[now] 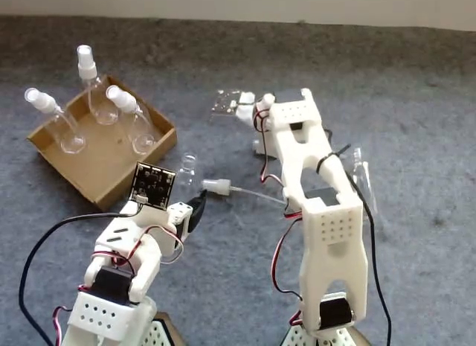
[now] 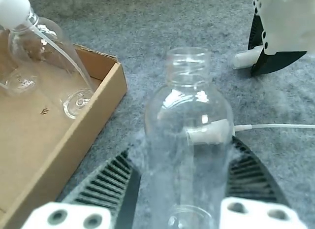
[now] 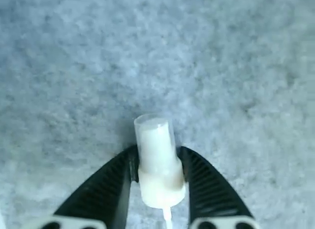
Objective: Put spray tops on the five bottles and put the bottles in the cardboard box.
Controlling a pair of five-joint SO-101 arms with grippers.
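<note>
Bottle (image 2: 189, 140), clear and with no top on its threaded neck, is sitting squarely between the ribbed black jaws of the left end effector (image 2: 182, 150). The jaws are pressing on both of its sides, so the end effector is closed around it, open neck pointing away from the wrist. In the high view that same bottle (image 1: 187, 167) is showing just left of centre, close to the right-hand corner of the cardboard box (image 1: 104, 175), with the left end effector (image 1: 192, 196) right below it.

A loose spray top (image 1: 218, 186) is lying on the grey tabletop (image 1: 416, 85) just right of the held bottle, its thin tube trailing off to the right toward the right arm.

Over at the right end effector (image 3: 157, 152), the black jaws are clamping a white spray top (image 3: 157, 165) by its collar, nozzle end sticking out past the fingertips. From above, the right end effector (image 1: 236, 104) is hanging in the upper middle of the frame, well apart from the held bottle.

The box is occupying the upper left, and three capped bottles (image 1: 97, 97) are resting in it, white tops pointing toward the upper left. One more clear bottle (image 1: 362, 178) is lying on the tabletop just right of the right arm.
</note>
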